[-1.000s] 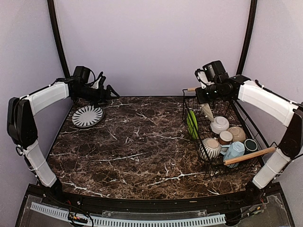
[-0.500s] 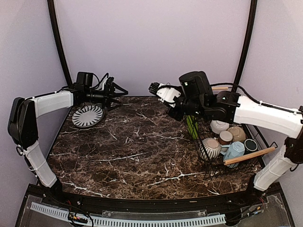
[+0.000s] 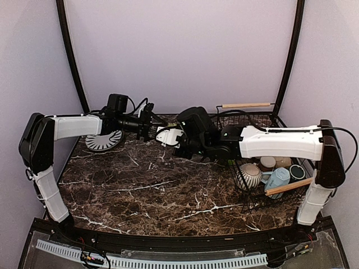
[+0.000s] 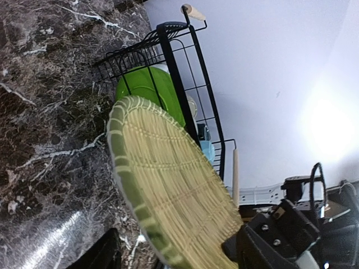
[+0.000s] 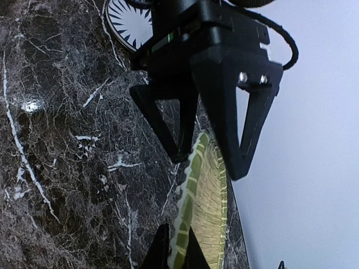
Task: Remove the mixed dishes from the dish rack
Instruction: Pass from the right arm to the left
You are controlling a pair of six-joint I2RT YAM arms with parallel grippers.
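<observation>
Right wrist view: the woven green-rimmed plate (image 5: 207, 207) is being pinched on edge by the right gripper (image 5: 176, 249), jaws clamped on its rim, up in the air. Just ahead, the opposite rim is being straddled by the left gripper (image 5: 207, 159), jaws apart, contact unclear tbh. Past the left gripper, the black-striped white plate (image 5: 130, 19) is being supported flat by the marble table (image 3: 140, 185). Behind the right gripper, the lime-green plate (image 4: 140, 87) is being propped upright in the dish rack (image 4: 174, 56).
</observation>
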